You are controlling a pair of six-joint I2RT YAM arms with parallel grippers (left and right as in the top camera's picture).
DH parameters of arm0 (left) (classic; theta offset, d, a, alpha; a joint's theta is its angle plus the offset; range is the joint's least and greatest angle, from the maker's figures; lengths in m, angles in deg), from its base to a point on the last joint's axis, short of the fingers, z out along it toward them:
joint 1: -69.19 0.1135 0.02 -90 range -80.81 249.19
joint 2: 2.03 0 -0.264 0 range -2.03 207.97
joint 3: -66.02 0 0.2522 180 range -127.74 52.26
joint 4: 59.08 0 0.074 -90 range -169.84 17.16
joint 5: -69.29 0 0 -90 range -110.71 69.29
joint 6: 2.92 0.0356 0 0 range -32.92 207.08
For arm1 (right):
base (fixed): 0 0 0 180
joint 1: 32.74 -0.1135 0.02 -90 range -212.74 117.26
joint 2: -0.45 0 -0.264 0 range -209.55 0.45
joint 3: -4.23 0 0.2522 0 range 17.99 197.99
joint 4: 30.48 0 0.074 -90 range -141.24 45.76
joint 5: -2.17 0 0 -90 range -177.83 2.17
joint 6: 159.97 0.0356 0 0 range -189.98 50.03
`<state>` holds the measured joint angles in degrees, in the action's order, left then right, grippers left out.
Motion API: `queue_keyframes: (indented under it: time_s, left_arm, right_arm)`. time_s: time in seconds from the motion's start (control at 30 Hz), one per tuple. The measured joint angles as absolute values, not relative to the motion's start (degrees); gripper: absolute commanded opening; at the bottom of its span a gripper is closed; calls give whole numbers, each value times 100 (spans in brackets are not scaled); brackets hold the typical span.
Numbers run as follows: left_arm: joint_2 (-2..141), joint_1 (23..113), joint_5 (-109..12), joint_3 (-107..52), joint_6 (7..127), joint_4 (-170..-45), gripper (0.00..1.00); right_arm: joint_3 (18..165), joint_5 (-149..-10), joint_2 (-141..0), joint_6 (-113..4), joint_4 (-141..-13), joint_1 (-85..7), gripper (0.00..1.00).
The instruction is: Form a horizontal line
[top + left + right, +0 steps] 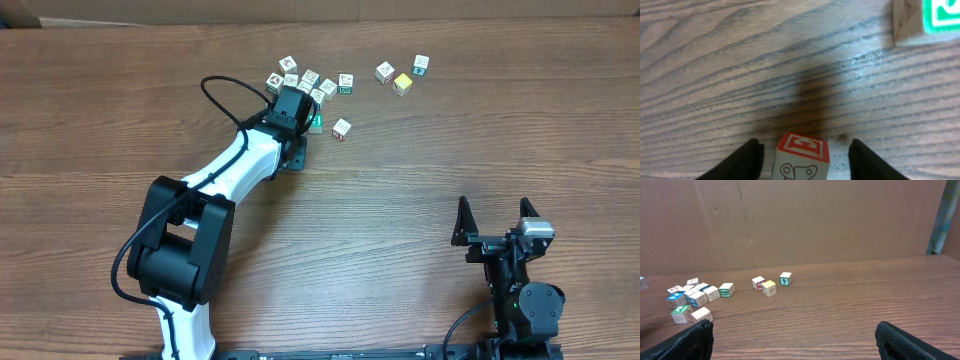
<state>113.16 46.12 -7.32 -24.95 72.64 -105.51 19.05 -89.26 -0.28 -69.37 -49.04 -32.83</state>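
My left gripper (303,112) is at the near edge of a loose clump of white-edged picture cubes (310,80). In the left wrist view its jaws (804,159) are open around a red-topped cube (802,156), with a gap on each side; the cube rests on the table. A green-faced cube (929,19) lies just beyond, also seen overhead (316,123). A single cube (342,128) sits to the right. No straight row of four cubes shows. My right gripper (495,222) is open and empty near the front edge (795,345).
Three separate cubes lie at the back right: a red-marked one (384,71), the yellow-faced cube (403,84) and a teal one (421,64). The right wrist view shows the clump (692,296) and a cardboard wall (815,220) behind the table.
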Motion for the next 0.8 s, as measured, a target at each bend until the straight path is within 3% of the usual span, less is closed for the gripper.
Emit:
queue_keyframes:
  time_s: [0.43, 0.8]
  left_arm:
    - [11316, 4612, -914, -2495, 7559, -10540, 28]
    - [11316, 4684, -938, -2495, 6941, -10441, 19]
  right_arm:
    - [1905, -8922, -28, -6937, -4904, -3283, 100]
    - [1905, -8924, -28, -6935, -4904, -3283, 100]
